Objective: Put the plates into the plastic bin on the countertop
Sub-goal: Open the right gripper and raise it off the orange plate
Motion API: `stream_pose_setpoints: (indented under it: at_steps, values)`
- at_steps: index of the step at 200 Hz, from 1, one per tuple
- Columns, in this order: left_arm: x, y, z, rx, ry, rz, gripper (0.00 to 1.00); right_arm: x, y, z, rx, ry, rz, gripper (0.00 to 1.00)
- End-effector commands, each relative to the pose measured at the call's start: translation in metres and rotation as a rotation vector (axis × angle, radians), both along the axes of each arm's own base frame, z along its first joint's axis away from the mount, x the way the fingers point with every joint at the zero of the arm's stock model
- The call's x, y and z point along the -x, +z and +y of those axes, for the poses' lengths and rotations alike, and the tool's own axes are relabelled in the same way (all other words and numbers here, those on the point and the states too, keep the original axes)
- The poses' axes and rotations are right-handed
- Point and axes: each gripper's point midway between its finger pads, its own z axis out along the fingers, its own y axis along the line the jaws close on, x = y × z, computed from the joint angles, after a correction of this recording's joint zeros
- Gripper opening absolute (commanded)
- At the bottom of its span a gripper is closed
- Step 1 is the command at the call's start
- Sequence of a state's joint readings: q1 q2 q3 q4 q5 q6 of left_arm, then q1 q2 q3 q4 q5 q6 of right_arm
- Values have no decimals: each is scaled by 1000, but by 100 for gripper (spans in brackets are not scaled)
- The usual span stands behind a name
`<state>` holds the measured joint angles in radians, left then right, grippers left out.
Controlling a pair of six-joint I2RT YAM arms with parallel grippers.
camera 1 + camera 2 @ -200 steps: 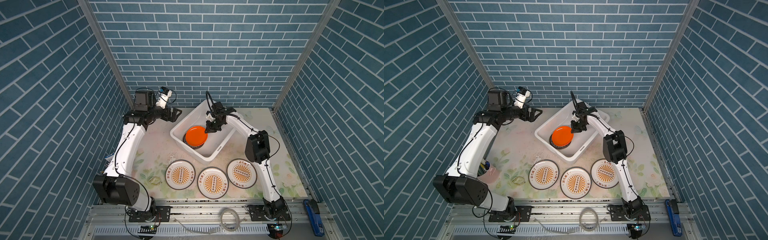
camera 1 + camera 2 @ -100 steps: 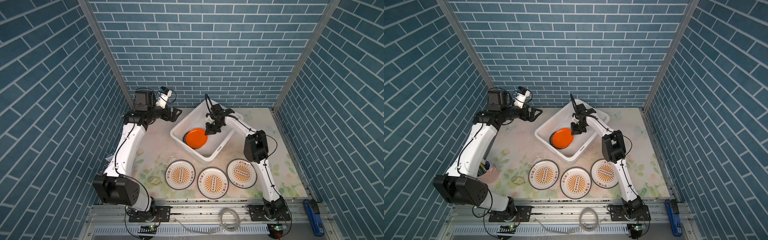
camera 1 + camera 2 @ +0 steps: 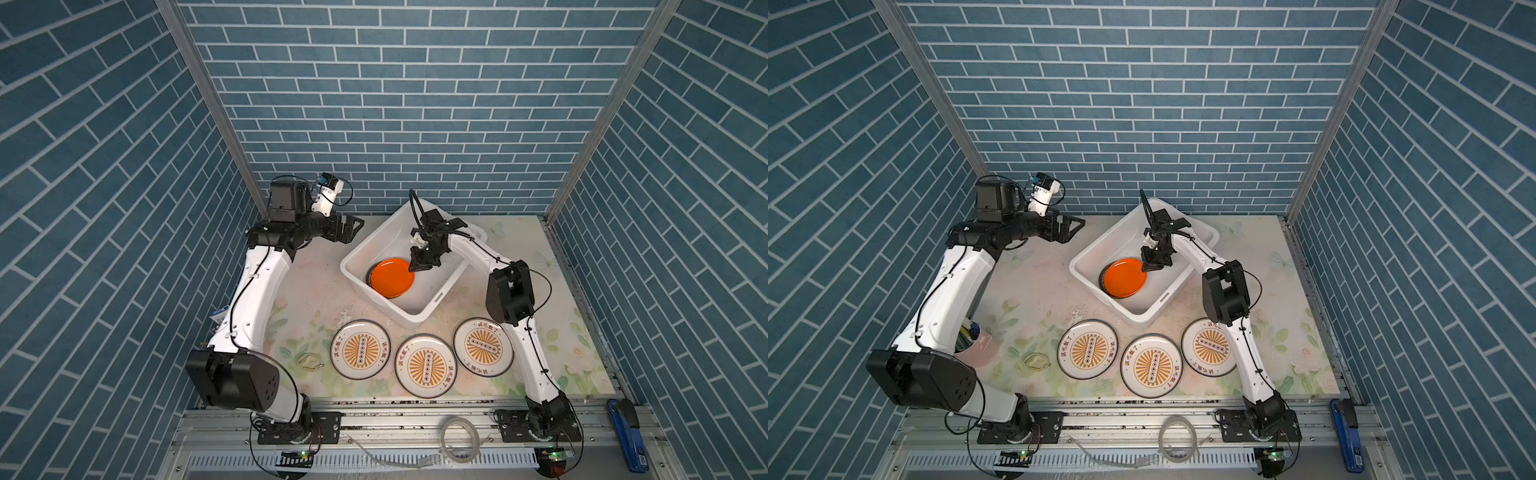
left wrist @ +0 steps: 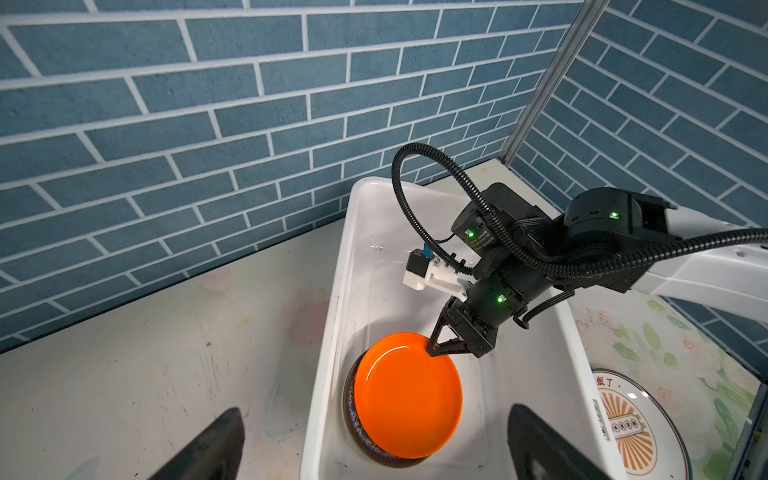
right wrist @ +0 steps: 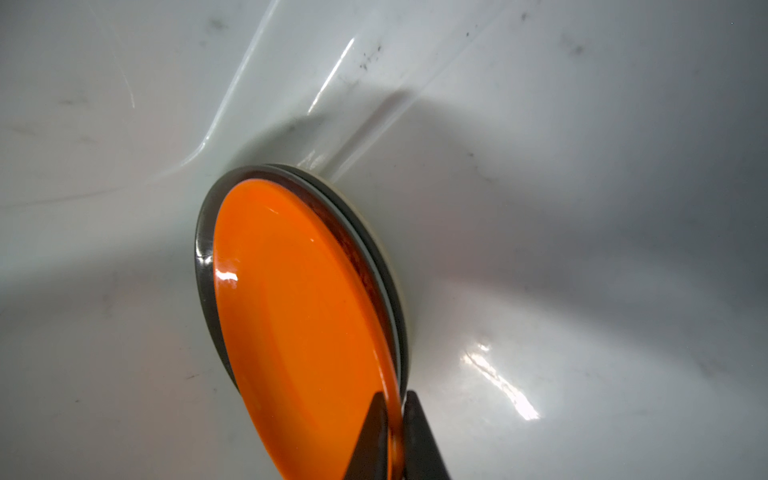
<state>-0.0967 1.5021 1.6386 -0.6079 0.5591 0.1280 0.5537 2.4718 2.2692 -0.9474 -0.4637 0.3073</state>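
The big white plastic bin (image 3: 432, 305) with rounded corners sits on the pale cream counter (image 3: 316, 266) printed with flowers and leaves. It is turned at a slant, near the blue brick back wall.

Inside the bin lies a small stack of round plates. The plain orange plate (image 3: 392, 277) is on top. Under it, in the right wrist view, you can see the edges of a dark plate (image 5: 204, 266) and a pale one (image 5: 388, 249). The orange plate is a bit tilted, with one side raised.

The right tool (image 3: 417, 266) reaches down into the bin. Its two black fingers (image 5: 419, 440) sit on each side of the orange plate's rim (image 5: 395, 419), very close together, with the rim between them. So the right tool is clamped on the orange plate.

The left tool (image 3: 353, 227) hangs above the counter, beside the bin and not touching it. Its two dark fingers (image 4: 208, 449) are spread far apart with nothing between them.

Three large white plates with orange sunburst pictures and dark rims lie flat on the counter in a row in front of the bin: one on the left (image 3: 360, 349), one in the middle (image 3: 426, 365) and one on the right (image 3: 483, 341). They are close together. The right arm passes over the edge of the right one.
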Motion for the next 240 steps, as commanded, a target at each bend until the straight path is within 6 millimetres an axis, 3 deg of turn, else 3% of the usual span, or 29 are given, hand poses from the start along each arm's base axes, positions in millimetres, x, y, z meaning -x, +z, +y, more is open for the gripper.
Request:
stream_pose_setpoints:
  at_steps: [1,34,102,145,240]
  values:
    - [-2,0,-3,8,-8,-1,100,-1,-2,1,18,30,-20,16]
    - [-3,0,-2,5,-7,-3,100,-2,0,-1,22,26,-29,22]
    - [-4,-1,-1,0,-3,-2,100,-2,14,-1,15,29,-52,23]
    - [-4,-2,-1,-2,-3,-2,100,1,14,-1,10,33,-38,13]
    - [-2,-4,-1,1,-5,7,100,11,1,3,-6,42,32,8]
